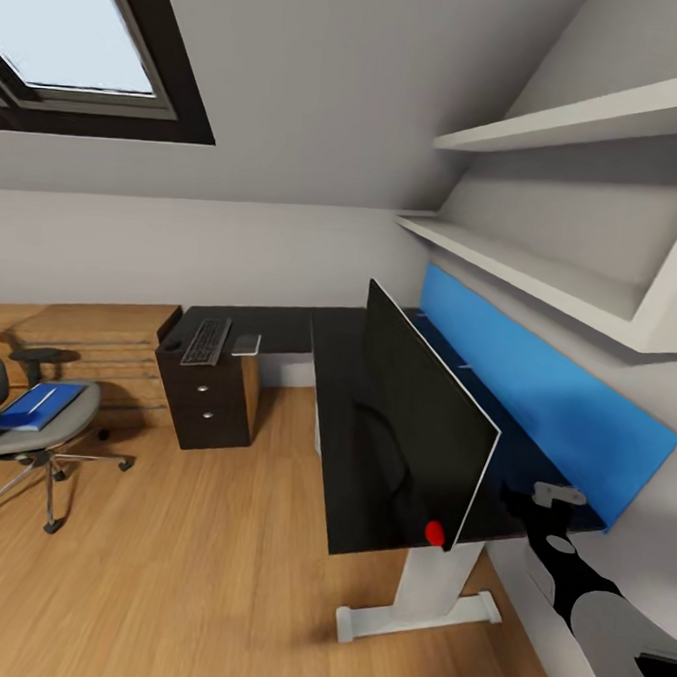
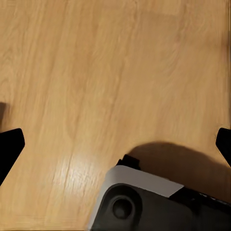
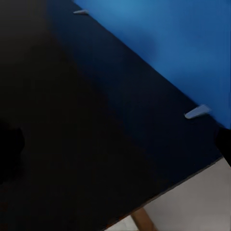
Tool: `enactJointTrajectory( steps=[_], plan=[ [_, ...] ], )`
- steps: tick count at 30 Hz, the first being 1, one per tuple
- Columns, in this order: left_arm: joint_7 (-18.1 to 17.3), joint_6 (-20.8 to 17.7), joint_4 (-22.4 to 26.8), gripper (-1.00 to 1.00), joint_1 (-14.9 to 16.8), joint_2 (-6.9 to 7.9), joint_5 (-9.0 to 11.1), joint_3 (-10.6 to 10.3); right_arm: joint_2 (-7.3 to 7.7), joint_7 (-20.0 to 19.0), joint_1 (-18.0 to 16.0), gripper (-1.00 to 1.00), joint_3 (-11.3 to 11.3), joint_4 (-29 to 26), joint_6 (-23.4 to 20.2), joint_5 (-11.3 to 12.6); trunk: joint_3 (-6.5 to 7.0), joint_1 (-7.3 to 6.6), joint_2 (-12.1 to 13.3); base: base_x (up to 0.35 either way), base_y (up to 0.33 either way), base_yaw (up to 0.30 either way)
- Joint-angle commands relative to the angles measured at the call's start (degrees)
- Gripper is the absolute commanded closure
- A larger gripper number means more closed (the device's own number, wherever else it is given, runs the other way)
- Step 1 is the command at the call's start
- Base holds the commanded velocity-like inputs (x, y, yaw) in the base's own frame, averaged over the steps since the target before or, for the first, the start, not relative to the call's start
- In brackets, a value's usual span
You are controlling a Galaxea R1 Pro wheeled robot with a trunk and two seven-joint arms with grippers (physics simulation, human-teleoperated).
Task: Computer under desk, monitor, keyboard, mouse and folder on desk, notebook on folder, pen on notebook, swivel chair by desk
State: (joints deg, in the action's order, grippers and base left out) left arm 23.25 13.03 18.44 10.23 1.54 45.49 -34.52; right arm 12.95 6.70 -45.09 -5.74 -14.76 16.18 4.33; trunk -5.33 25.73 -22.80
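Black-topped L-shaped desk [image 1: 332,448] stands against the sloped grey wall, on a white pedestal leg [image 1: 425,590], with black drawers [image 1: 209,403] under its far wing. Right gripper [image 1: 557,495]: at the desk's near corner, just beside the blue wall panel [image 1: 555,402]; whether its fingers are parted or closed cannot be told. Its wrist camera looks down on the black top [image 3: 82,134] and the blue panel [image 3: 183,53], dark fingertip edges at either border. Monitor [image 1: 413,433]: thin black screen with a red dot at its lower corner, upright on the desk, close beside the right gripper on its inner side. Keyboard [image 1: 207,341]: flat on the far wing of the desk above the drawers, well apart from the gripper, beyond the monitor. A small pale flat item [image 1: 246,345] lies just beside the keyboard; identity unclear. Swivel chair [image 1: 27,430]: grey seat, chrome base, on the wood floor [image 1: 185,560] well away from the desk and farthest from the gripper. Folder [image 1: 40,406]: bright blue, lying on the chair seat. Left gripper [image 2: 115,144]: fingers spread wide, nothing between them, over bare floor planks [image 2: 96,72], above a grey-and-black part of the robot [image 2: 144,202].
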Motion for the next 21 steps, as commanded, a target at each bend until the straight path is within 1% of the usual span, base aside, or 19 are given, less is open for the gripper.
enactJointTrajectory(
  steps=[1,3,5,6,10,13,19,21],
  plan=[
    [0.4,0.3,-0.5,-1.00,0.0,-0.34,0.5,-1.7,-0.09,-0.3,0.0,-1.00,0.1,0.0,0.5,0.4,-0.12,0.06,-0.1,0.145,-0.057,0.000],
    [0.4,0.4,-0.9,-1.00,0.0,-0.60,0.4,-2.9,-0.16,-0.5,0.0,-1.00,0.1,0.0,1.0,0.4,-0.12,0.06,-0.1,0.104,-0.041,0.000],
    [0.4,0.5,-1.3,-1.00,0.0,-0.89,0.4,-4.6,-0.34,-0.6,0.0,-1.00,0.1,-0.1,2.1,0.5,-0.12,0.06,-0.1,0.049,-0.019,0.000],
    [0.4,0.6,-1.5,-1.00,0.0,-1.00,0.4,-5.3,-0.85,-0.7,0.1,-1.00,0.2,0.0,2.9,0.5,-0.12,0.06,-0.1,0.016,-0.006,0.000],
    [0.5,0.6,-1.5,-1.00,0.0,-1.05,0.4,-5.6,-1.68,-0.7,0.1,-1.00,0.2,0.0,3.3,0.4,-0.12,0.06,-0.1,0.009,-0.004,0.002],
    [0.5,0.6,-1.6,-1.00,0.0,-1.06,0.4,-5.8,-2.64,-0.7,0.2,-1.00,0.2,-0.1,3.5,0.2,-0.12,0.06,-0.1,0.003,-0.001,0.068],
    [0.4,0.6,-1.6,-1.00,0.0,-1.09,0.4,-5.9,-2.85,-0.8,0.2,-1.00,0.3,-0.1,3.6,-0.3,-0.12,0.06,-0.1,0.001,0.000,0.198],
    [0.4,0.6,-1.6,-1.00,0.0,-1.10,0.4,-5.9,-2.91,-0.8,0.2,-1.00,0.3,-0.1,3.6,-0.9,-0.12,0.06,-0.1,-0.003,0.000,0.263]
  ],
)
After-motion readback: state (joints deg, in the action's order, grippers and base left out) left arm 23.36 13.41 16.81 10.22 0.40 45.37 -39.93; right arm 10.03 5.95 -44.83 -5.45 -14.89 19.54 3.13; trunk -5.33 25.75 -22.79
